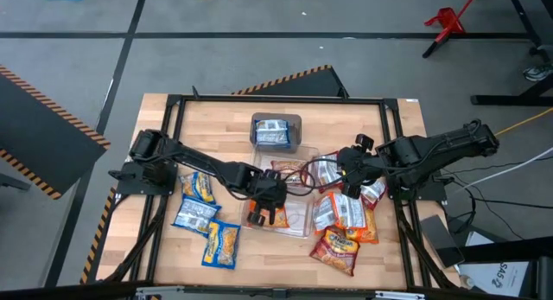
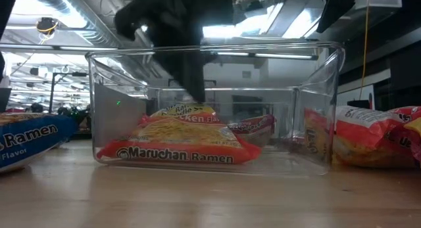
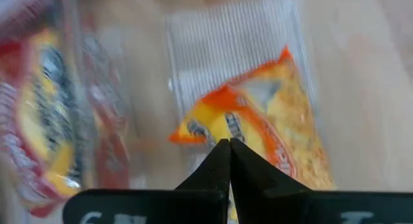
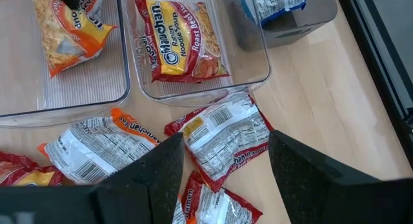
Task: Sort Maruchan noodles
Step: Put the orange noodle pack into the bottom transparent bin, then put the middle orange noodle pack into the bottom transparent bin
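Two clear bins and a gray one sat mid-table: one (image 1: 276,131) at the far side w/ a blue packet (image 1: 271,134) inside, one (image 4: 200,75) holding a red roast-beef packet (image 4: 184,37), and the nearest bin (image 2: 210,110) holding an orange packet (image 2: 177,146) lying flat. My left gripper (image 1: 266,207) hung inside that nearest bin, just above the orange packet; fingers pressed together, tips meeting, nothing between them (left wrist view: closed tips (image 3: 229,161) over the orange wrapper (image 3: 284,121)). My right gripper (image 1: 350,175) hovered above the loose pile on the right side of the table, fingers (image 4: 161,172) spread apart and empty, w/ a red-and-silver packet (image 4: 226,137) lying face-down on the wood between them and below. Beside it lay an orange packet (image 4: 97,146), also back-side up, touching the bin wall. More red and orange packets (image 1: 346,226) overlapped near the right front corner. Three blue-and-yellow packets (image 1: 203,218) lay loose on the left side of the table (image 1: 216,118), near my left arm, apart from the bins.
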You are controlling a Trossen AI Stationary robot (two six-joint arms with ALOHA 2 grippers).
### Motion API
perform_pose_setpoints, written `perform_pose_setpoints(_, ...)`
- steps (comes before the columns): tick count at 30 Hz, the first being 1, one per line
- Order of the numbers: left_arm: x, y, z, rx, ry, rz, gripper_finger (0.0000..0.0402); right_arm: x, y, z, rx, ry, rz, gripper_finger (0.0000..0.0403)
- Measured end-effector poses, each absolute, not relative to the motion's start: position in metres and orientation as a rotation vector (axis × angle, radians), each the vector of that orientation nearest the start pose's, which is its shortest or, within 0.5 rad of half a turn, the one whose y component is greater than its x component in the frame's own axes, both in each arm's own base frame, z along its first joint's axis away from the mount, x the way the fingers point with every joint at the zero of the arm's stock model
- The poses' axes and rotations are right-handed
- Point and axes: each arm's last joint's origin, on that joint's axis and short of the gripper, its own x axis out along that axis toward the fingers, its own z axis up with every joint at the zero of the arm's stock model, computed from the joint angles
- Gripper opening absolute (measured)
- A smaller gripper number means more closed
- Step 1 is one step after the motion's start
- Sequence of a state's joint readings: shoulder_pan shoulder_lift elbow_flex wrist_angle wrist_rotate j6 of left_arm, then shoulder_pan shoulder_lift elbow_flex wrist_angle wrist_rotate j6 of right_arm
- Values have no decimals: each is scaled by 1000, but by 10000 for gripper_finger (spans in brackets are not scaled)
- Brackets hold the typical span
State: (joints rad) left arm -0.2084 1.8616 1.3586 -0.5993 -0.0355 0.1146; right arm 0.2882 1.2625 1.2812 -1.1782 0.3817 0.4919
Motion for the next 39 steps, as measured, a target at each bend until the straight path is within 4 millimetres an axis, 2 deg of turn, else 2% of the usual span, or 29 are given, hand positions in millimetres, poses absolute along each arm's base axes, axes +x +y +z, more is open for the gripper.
perform_pose_setpoints(10, 384, -75, 172, 225, 1169, -228, 0, 215, 53, 333, 64, 1039, -339, 211)
perform_pose_setpoints(17, 387, -66, 171, 188, 1160, -235, 0, 215, 53, 332, 69, 1052, -330, 211)
perform_pose_setpoints(21, 382, -65, 196, 185, 1093, -229, 0, 211, 54, 330, 116, 1112, -299, 211)
perform_pose_setpoints(25, 376, -64, 223, 177, 1008, -218, 0, 205, 52, 328, 152, 1168, -347, 211)
perform_pose_setpoints(27, 372, -63, 239, 174, 952, -200, 0, 203, 55, 322, 169, 1200, -343, 211)
perform_pose_setpoints(30, 364, -61, 258, 187, 897, -166, 2, 196, 64, 302, 161, 1275, -293, 211)
perform_pose_setpoints(34, 352, -59, 285, 196, 812, -169, 26, 189, 84, 264, 171, 1368, -158, 211)
perform_pose_setpoints(37, 341, -59, 304, 199, 755, -176, 53, 187, 101, 240, 216, 1335, -60, 222)
perform_pose_setpoints(39, 333, -57, 317, 208, 710, -177, 73, 187, 110, 230, 246, 1295, -14, 244)
